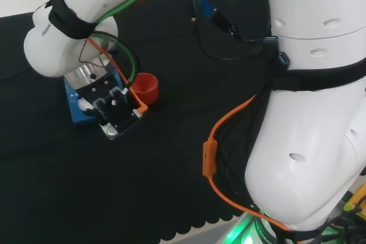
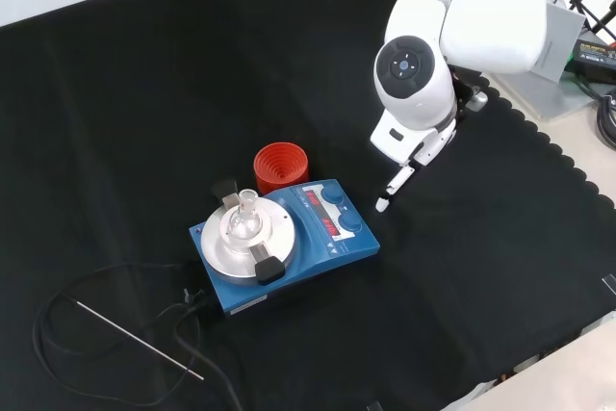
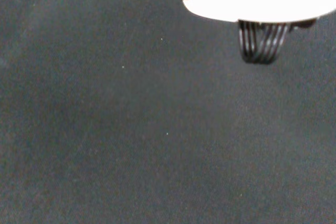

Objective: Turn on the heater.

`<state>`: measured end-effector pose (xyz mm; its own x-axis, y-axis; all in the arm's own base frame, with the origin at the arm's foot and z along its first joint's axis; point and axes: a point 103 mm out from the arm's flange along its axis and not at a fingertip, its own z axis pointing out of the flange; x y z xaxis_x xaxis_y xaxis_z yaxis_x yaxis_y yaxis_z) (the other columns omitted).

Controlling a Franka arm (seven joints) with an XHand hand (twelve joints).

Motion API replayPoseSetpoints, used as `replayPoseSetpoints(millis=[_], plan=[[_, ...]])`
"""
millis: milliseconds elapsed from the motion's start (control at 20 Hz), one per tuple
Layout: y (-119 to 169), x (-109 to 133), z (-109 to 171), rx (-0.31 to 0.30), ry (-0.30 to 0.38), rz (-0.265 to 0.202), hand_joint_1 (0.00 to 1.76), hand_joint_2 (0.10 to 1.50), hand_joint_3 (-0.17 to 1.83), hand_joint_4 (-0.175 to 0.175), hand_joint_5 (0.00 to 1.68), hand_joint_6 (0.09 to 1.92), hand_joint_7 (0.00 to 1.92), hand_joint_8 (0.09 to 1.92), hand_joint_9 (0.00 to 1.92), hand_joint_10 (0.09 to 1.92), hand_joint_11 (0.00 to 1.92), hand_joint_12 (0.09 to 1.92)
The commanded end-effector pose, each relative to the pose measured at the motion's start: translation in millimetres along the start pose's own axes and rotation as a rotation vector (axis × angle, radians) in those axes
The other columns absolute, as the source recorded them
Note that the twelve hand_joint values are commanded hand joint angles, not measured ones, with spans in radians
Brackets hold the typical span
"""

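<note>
Black cloth (image 2: 125, 113) bore blue heater (image 2: 332, 243); hand (image 2: 409, 146) hovered beside it, one finger (image 2: 397, 183) straight, grasping nothing.

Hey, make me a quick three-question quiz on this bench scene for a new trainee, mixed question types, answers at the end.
1. True or false: the hand is touching the blue heater.
2. In the front view, what stands right behind the heater? A) red ribbed ring B) cork ring C) beaker
3. What sits on the heater's round plate?

Key: 1. False, it hangs apart, to the heater's right in the front view. 2. A, the red ribbed ring. 3. A small clear glass flask.
</note>
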<state>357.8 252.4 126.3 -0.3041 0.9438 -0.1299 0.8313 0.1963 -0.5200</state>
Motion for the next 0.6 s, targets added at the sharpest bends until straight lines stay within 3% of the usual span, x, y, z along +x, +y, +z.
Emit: replayPoseSetpoints(millis=[50, 600], plan=[[5, -1, -3, 0.003, 0.003, 0.008, 1.64, 0.49, 1.30, -0.047, 0.03, 0.52, 1.80, 1.45, 1.82, 1.43, 1.59, 1.50], [18, -14, -5, 0.020, 0.023, 0.007, 1.64, 0.49, 1.30, -0.048, 0.03, 0.52, 1.81, 1.45, 1.82, 1.43, 1.59, 1.50]])
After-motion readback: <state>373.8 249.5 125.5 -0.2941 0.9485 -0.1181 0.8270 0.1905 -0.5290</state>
